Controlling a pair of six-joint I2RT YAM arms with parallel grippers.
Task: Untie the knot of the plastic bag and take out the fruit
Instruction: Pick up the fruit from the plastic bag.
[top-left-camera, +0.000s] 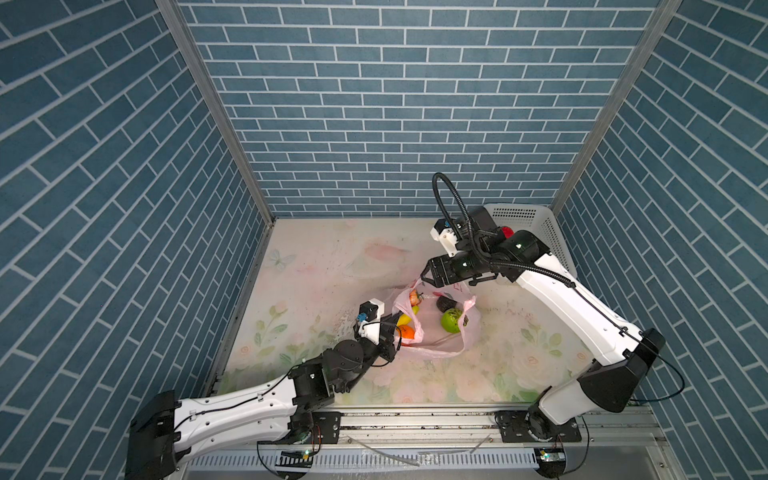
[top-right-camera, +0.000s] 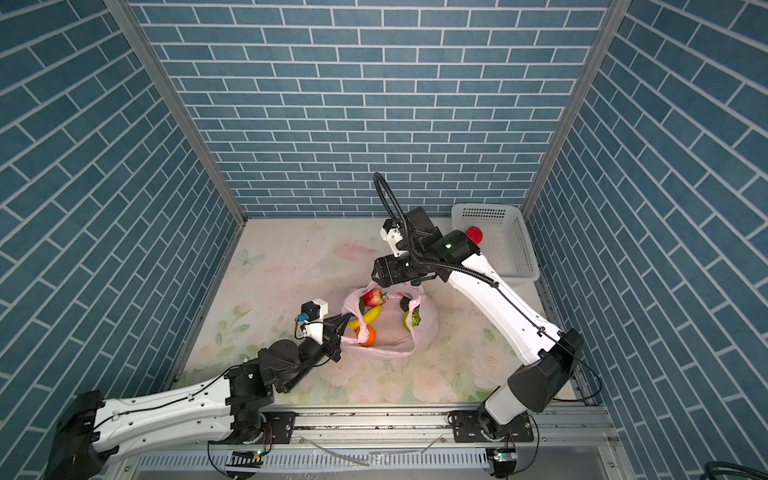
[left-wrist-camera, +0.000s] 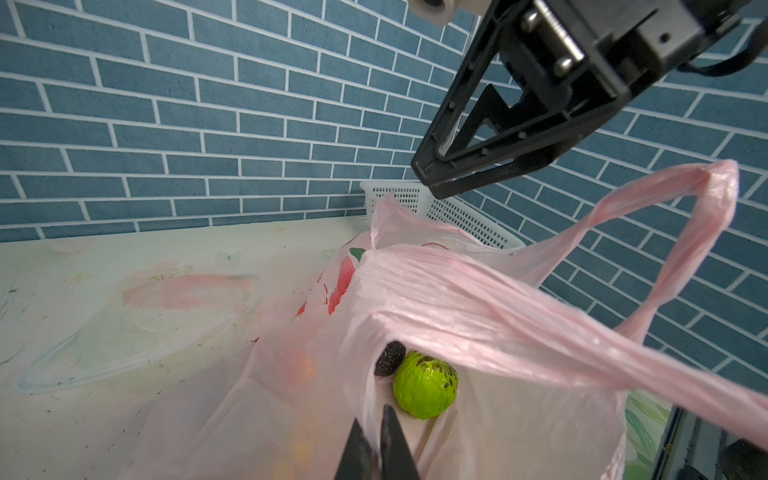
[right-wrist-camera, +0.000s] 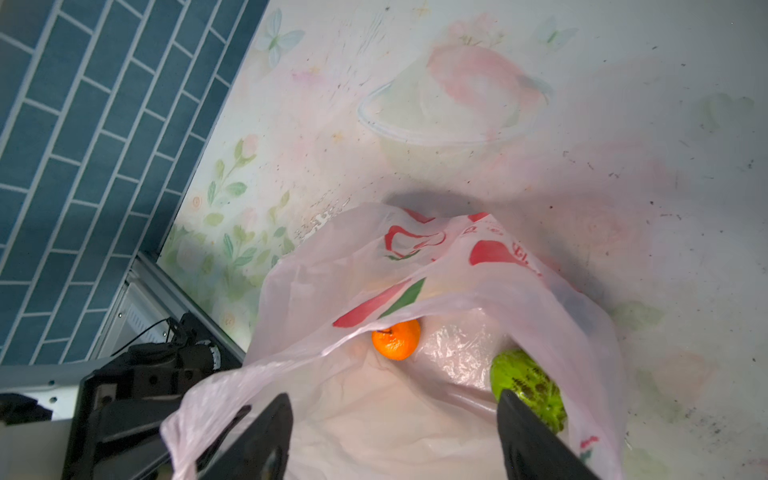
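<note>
The left gripper (left-wrist-camera: 372, 422) pinches tightly the left rim of the plastic bag (top-left-camera: 432, 347), which lies open mid-table (top-left-camera: 316, 266) with the fruit (top-left-camera: 452, 321) inside, while the right gripper (right-wrist-camera: 395, 399) hangs wide apart above its far edge.

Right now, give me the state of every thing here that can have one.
plastic bag: mouth open, handles apart, no knot seen
left hand: shut on the plastic bag's edge
right hand: open, empty, over the bag's mouth
orange: inside the bag
green fruit: inside the bag
basket: upright, holds a red fruit
</note>
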